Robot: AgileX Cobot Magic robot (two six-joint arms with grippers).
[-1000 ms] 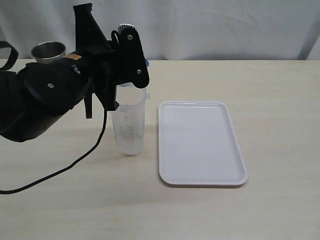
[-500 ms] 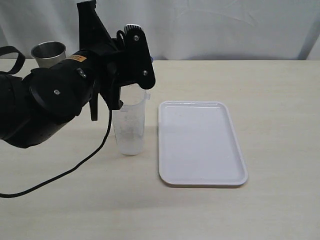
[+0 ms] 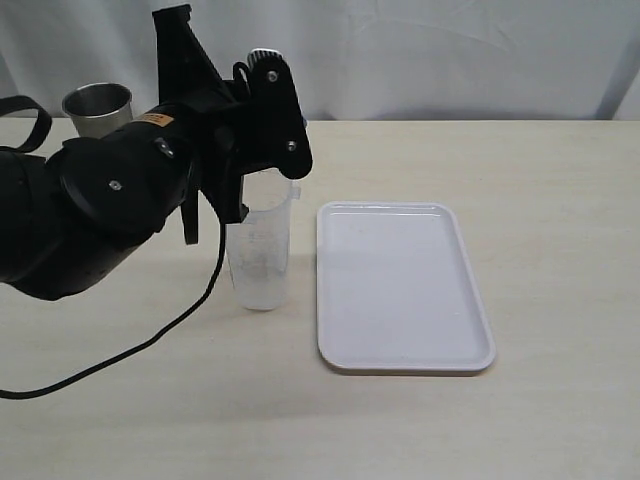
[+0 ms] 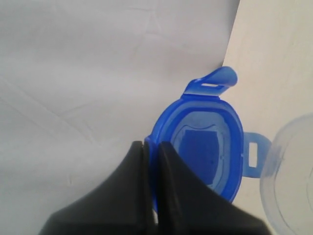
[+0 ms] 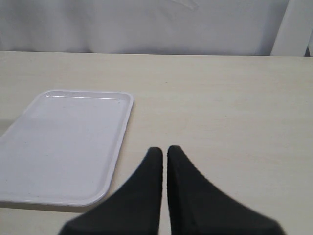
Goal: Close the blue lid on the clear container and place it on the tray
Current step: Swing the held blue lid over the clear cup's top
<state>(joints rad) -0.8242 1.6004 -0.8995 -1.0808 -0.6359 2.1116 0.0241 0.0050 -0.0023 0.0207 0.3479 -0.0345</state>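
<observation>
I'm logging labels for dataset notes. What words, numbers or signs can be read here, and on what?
No text is legible anywhere.
Too small to read: orange sticker on the left arm.
Too faint and blurred: print on the container.
Only a dark patch, no letters: sticker on the lid.
No marking shows on the tray.

Left arm stood raised, left gripper pinching the lid by its rim; right gripper hung closed and empty.
</observation>
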